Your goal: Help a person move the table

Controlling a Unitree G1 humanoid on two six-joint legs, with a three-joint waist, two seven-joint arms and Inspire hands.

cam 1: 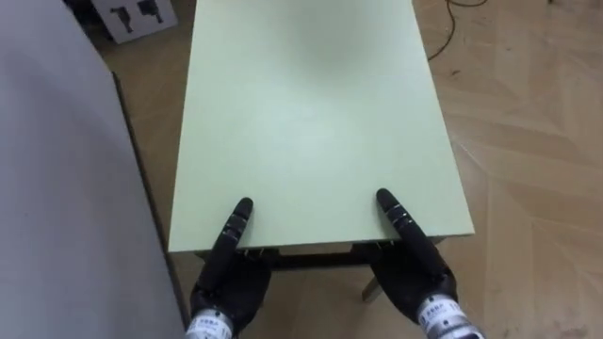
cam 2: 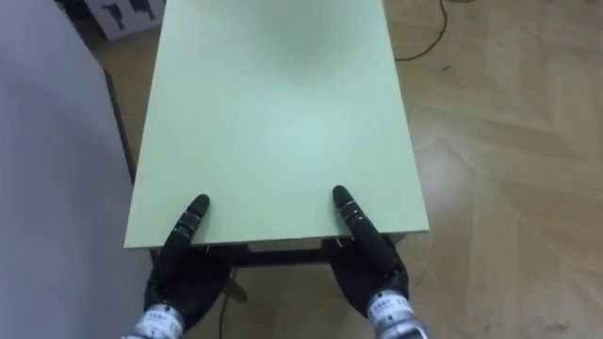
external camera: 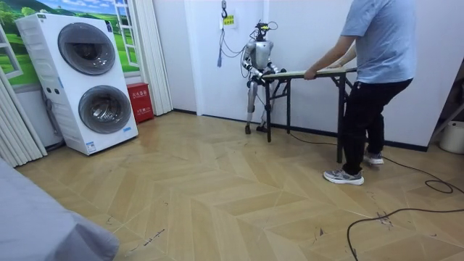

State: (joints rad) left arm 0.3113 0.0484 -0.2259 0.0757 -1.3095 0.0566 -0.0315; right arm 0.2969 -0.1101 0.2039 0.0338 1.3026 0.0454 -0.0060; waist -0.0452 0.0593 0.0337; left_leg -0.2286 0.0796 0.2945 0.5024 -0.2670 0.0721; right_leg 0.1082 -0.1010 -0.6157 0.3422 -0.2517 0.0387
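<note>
I read left robot hand (cam 1: 231,282) and right robot hand (cam 1: 415,275) clamping the pale green rectangular table (cam 1: 311,113) at its near edge, thumbs on top, to share load with the person (external camera: 378,43).

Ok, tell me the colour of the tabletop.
Pale green tabletop, clearest in the left eye view.

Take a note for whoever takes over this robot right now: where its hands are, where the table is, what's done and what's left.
Left hand: at the near-left corner of the pale green table, reaching over its near edge; grip hidden underneath.
Right hand: the same at the near-right corner.
Person: holds the table's far end, by the white wall.
Done: both ends are held. I cannot tell if the legs are off the floor.
Left: move the table with the person and set it down.
</note>
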